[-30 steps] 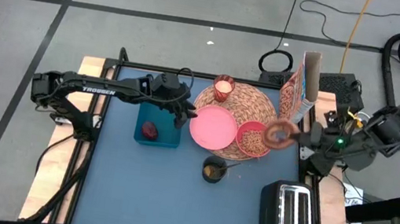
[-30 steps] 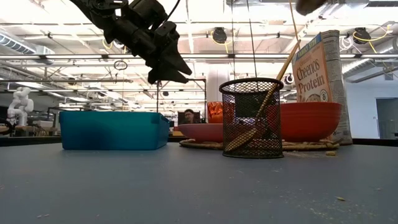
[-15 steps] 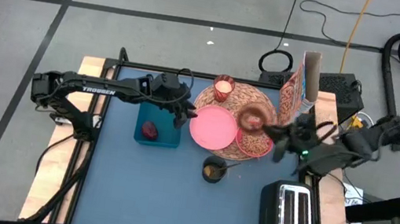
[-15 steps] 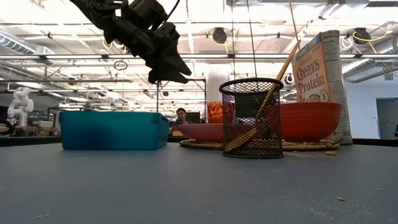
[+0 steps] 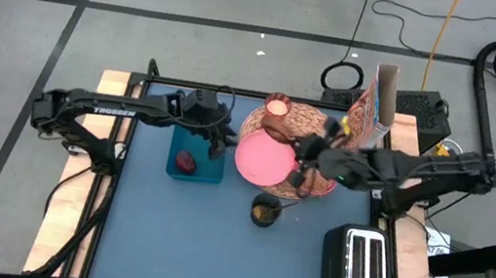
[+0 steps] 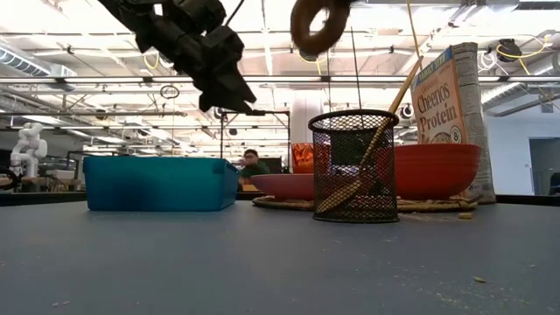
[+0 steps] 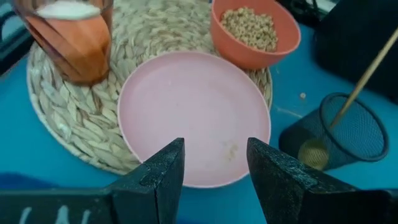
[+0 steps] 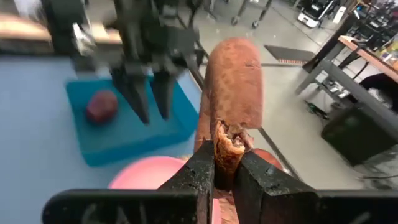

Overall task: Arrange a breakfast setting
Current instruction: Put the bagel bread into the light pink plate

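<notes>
A brown bagel (image 6: 319, 24) hangs high above the table with my right gripper (image 8: 226, 163) shut on it. That gripper (image 5: 310, 154) reaches in from the right over the coral-red bowl (image 7: 255, 28) and the pink plate (image 5: 260, 159). Both rest on the round straw placemat (image 5: 308, 120), beside the candle glass (image 5: 276, 106). The Cheerios box (image 5: 371, 103) stands upright at the mat's far right. My left gripper (image 7: 214, 168) hovers open between the plate and the teal bin (image 5: 196, 167), which holds the dark-red fruit (image 5: 185, 161). My right gripper pinches the bagel's ring (image 8: 227, 142) between its two fingers at one spot of the rim, where the crust is broken. The bagel stands on edge, reaching forward beyond the fingertips (image 8: 202, 165). It is lifted clear of everything, above the plate and bowl.
A black mesh cup (image 5: 265, 211) with a wooden spoon stands just in front of the plate. A toaster (image 5: 361, 269) sits at the near right corner. Bare blue tabletop lies at the near left. A person shows far off in the room behind.
My right gripper has swung from the table's right edge toward the left, over the bowl and toward the plate, carrying the bagel. Its wrist has rolled, so the bagel has turned from flat to on edge.
</notes>
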